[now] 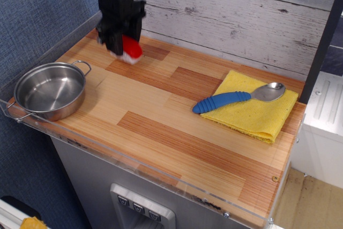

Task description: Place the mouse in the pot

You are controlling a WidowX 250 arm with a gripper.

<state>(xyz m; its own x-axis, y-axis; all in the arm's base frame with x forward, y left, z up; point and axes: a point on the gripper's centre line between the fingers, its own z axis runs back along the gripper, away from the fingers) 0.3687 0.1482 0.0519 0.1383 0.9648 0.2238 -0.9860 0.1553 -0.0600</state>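
The mouse (133, 48) is a small red dome with a white base, at the back left of the wooden counter. My black gripper (121, 45) comes down from above and is shut on the mouse, with its fingers covering the mouse's left half. The mouse looks held just above the wood. The pot (49, 89) is a shiny steel pot with two wire loop handles. It stands empty at the counter's left front edge, down and to the left of the gripper.
A yellow cloth (262, 116) lies at the right with a blue-handled spoon (222, 102) on it. A clear acrylic rim (134, 162) runs along the counter's front edge. A grey plank wall (241, 20) stands behind.
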